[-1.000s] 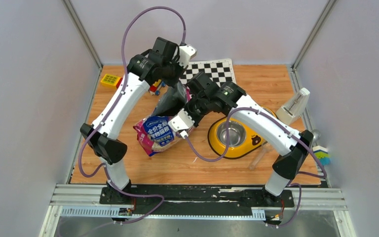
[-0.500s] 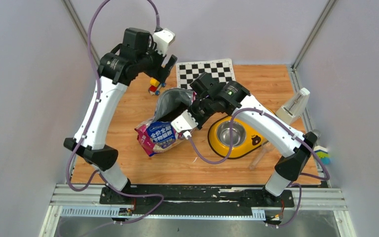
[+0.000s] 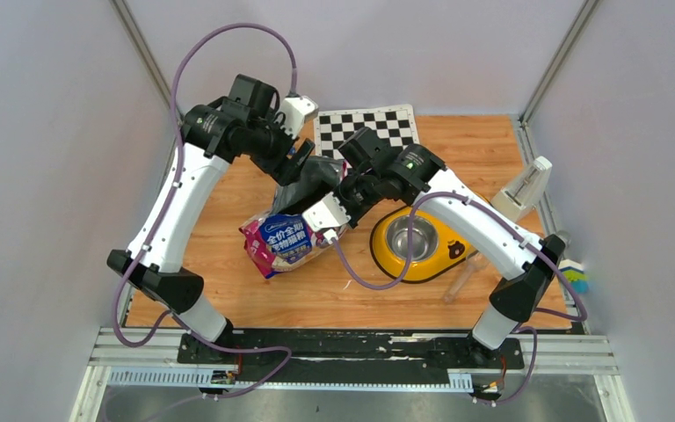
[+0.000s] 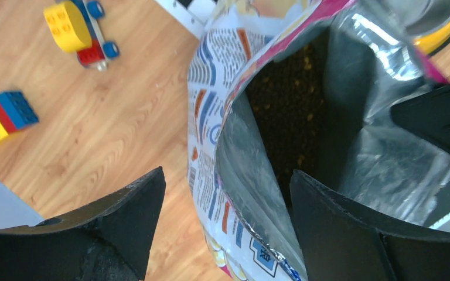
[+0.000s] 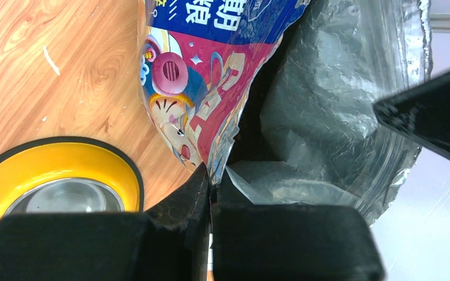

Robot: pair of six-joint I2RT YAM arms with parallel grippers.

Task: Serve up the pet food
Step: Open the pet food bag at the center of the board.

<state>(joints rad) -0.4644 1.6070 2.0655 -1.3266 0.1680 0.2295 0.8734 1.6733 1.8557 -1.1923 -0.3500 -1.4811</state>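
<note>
The glossy cat-food bag [image 3: 286,242] lies on the wooden table with its mouth raised and gaping. Dark brown pet food [image 4: 287,99] shows deep inside its silver lining. My left gripper [image 4: 228,172] is open and straddles the left wall of the bag's mouth [image 4: 234,175], one finger outside and one inside; in the top view the left gripper [image 3: 303,163] hangs over the mouth. My right gripper [image 5: 211,184] is shut on the opposite edge of the bag [image 5: 211,88], holding it up.
A yellow double bowl [image 3: 444,257] with a steel cup [image 3: 410,237] stands right of the bag; its rim [image 5: 53,158] is close to my right fingers. Toy bricks [image 4: 70,23] lie behind, a checkerboard [image 3: 365,127] at the back, a white object [image 3: 523,193] at the right.
My left gripper let go at the bag's mouth, opened and swung up to the back left, then came back down open around the mouth's left wall. The right gripper stayed shut on the bag.
</note>
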